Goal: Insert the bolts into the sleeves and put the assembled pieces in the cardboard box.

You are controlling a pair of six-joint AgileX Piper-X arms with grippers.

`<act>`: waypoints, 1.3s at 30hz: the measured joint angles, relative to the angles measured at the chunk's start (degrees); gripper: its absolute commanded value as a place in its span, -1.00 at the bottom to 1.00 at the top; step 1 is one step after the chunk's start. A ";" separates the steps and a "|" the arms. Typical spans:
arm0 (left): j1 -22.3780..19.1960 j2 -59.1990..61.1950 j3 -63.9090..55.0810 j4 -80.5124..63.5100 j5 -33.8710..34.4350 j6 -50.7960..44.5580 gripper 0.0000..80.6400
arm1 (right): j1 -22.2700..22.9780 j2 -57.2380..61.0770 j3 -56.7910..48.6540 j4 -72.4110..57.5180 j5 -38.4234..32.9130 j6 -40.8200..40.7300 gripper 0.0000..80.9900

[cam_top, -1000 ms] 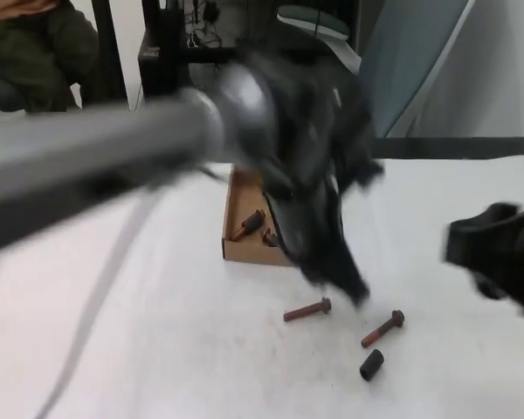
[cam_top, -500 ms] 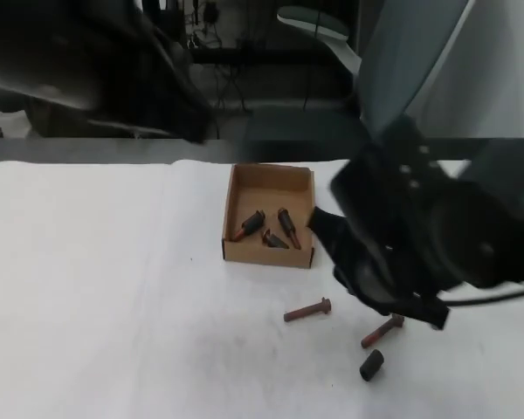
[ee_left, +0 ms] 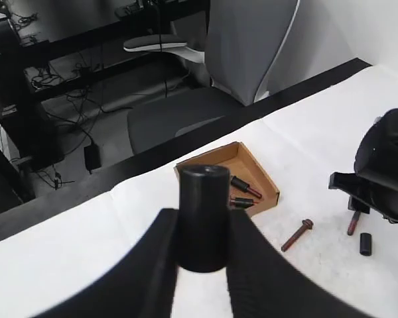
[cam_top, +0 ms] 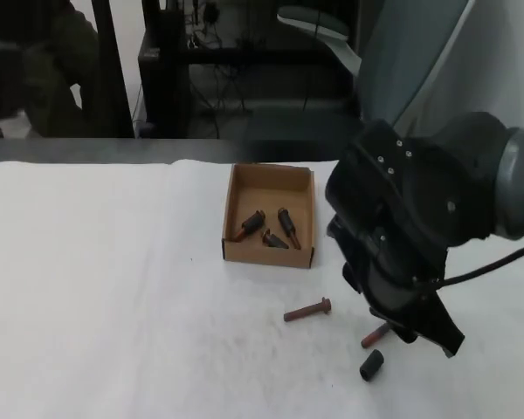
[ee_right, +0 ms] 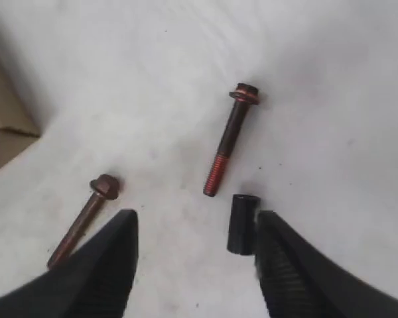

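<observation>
The bolt [ee_right: 229, 139] I am after lies flat on the counter [cam_top: 113, 305], its threaded tip just beside the loose sleeve [ee_right: 243, 223]. The other bolt [cam_top: 307, 310] lies apart from it, nearer the box [cam_top: 268, 258]. None of the three has shifted over the last second.

What changes is the arms. A second ago the left arm sweeps across in front of the high camera, over the box; now it is only a dark blur at the upper left of that view. The left gripper [ee_left: 203, 232] is clamped on the held sleeve [ee_left: 203, 199], carrying it upright well above the counter.

Meanwhile the right arm [cam_top: 410, 218] has come in from the counter's edge and dropped over the loose parts, hiding part of the bolt in the high view. The right gripper [ee_right: 196, 225] hangs above them with its fingers [ee_right: 99, 271] apart, the bolt's tip and the sleeve between them.

Three assembled pieces [cam_top: 266, 229] already lie in the box. I read this as the next pairing being set up: one sleeve is in hand, and the right side now has to close on a bolt, not on the sleeve beside it.
</observation>
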 measured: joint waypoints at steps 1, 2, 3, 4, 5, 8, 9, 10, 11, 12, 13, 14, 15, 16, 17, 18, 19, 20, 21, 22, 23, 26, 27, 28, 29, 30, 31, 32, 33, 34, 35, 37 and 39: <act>0.00 -0.45 0.00 0.40 0.00 0.00 -0.95 | -0.77 0.47 0.00 0.15 -0.28 0.26 0.27; 0.00 -0.92 0.00 0.84 0.00 -0.29 -0.95 | -1.75 0.96 0.00 0.23 -0.50 0.38 0.27; 0.00 -1.37 0.00 1.28 0.00 -0.38 -0.95 | -2.74 1.70 0.00 0.20 -0.67 0.37 0.27; 0.00 -1.64 0.00 1.59 0.00 -0.43 -0.95 | -3.73 2.28 0.00 0.20 -0.79 0.37 0.27; 0.00 -2.15 0.00 1.93 0.00 -0.42 -0.95 | -4.62 2.73 0.00 0.20 -0.78 0.37 0.27; 0.00 -2.95 0.00 2.23 0.00 -0.42 -0.95 | -6.79 4.06 0.00 0.20 -1.19 0.00 0.27; 0.00 -3.22 0.00 2.21 0.00 -0.42 -0.95 | -7.31 4.70 0.00 0.20 -1.37 -0.04 0.27; 0.00 -3.35 0.00 2.21 0.00 -0.42 -0.95 | -7.47 5.11 0.00 0.20 -1.35 -0.04 0.27; 0.00 -3.41 0.00 2.00 0.00 -0.42 -0.95 | -7.59 5.63 0.00 0.08 -1.35 -0.04 0.27; 0.00 -3.39 0.00 1.83 0.00 -0.42 -0.95 | -7.56 6.09 0.00 -0.21 -1.35 -0.04 0.27; 0.00 -3.39 0.00 1.57 -0.10 -0.42 -0.95 | -7.56 6.66 0.00 -0.99 -1.52 -0.04 0.27; 0.05 -3.39 0.00 1.38 -0.04 -0.42 -0.95 | -7.56 7.04 0.00 -1.49 -1.76 -0.04 0.27; 0.05 -3.39 0.00 1.25 -0.17 -0.42 -0.95 | -7.56 7.52 0.00 -2.10 -2.12 -0.04 0.27; 0.05 -3.39 0.00 1.07 -0.27 -0.42 -0.95 | -7.56 8.07 0.00 -2.66 -2.63 0.37 0.27; 0.05 -3.39 0.00 0.92 -0.26 -0.32 -0.95 | -7.56 8.55 0.00 -3.20 -3.02 0.67 0.27; 0.05 -3.39 0.00 0.88 -0.26 -0.17 -0.95 | -7.56 9.19 0.00 -3.58 -3.39 0.95 0.27; 0.05 -3.39 0.00 0.91 -0.44 0.24 -0.95 | -7.56 9.82 0.00 -3.97 -3.59 1.23 0.27; 0.05 -3.39 0.00 0.91 -0.54 0.53 -0.95 | -7.56 10.46 0.00 -4.21 -3.76 1.37 0.27; 0.05 -3.39 0.00 0.91 -0.74 0.79 -0.95 | -7.56 10.92 0.00 -4.34 -3.80 1.42 0.27; 0.05 -3.39 0.00 0.91 -0.90 0.95 -0.95 | -7.56 11.50 0.00 -4.46 -3.80 1.39 0.27; 0.05 -3.39 0.00 0.91 -1.10 1.21 -0.95 | -7.75 12.05 0.00 -4.51 -3.80 1.39 0.25; 0.05 -3.39 0.00 0.91 -1.12 1.35 -0.95 | -8.22 13.52 0.00 -4.49 -4.45 1.39 -0.23; 0.05 -3.39 0.00 0.80 -1.12 1.35 -0.95 | -8.46 13.93 0.00 -4.49 -4.59 1.39 -0.50; 0.05 -3.39 0.00 0.84 -1.12 1.35 -0.95 | -8.72 14.14 0.00 -4.32 -4.60 1.39 -0.82; 0.05 -3.39 0.00 0.84 -1.12 1.67 -0.95 | -8.87 14.12 0.00 -4.10 -4.60 1.39 -0.99; 0.05 -3.39 0.00 0.74 -1.12 1.81 -0.95 | -9.05 14.12 0.00 -4.11 -4.60 1.39 -1.00; 0.05 -3.39 0.00 0.77 -1.12 1.84 -0.95 | -9.28 14.12 0.00 -4.11 -4.50 1.28 -1.00; 0.05 -3.39 0.00 0.63 -1.24 2.04 -0.95 | -9.47 14.12 0.00 -4.22 -4.61 1.15 -1.00; 0.05 -3.39 0.00 0.52 -1.27 2.09 -0.95 | -9.66 14.12 0.00 -4.33 -4.65 0.85 -1.00; 0.05 -3.39 0.00 0.55 -1.36 2.18 -0.95 | -9.81 14.12 -0.15 -4.32 -4.65 0.19 -1.00; 0.05 -3.39 0.00 0.36 -1.39 2.18 -0.95 | -9.94 14.12 -0.32 -4.44 -4.65 -1.06 -1.00; 0.05 -3.39 0.00 -0.14 -1.37 2.18 -0.95 | -10.12 14.24 -0.87 -4.85 -4.65 -4.96 -1.00; 0.05 -3.39 0.00 -0.38 -1.42 2.18 -0.95 | -10.09 14.27 -1.96 -5.89 -3.72 -11.25 -1.00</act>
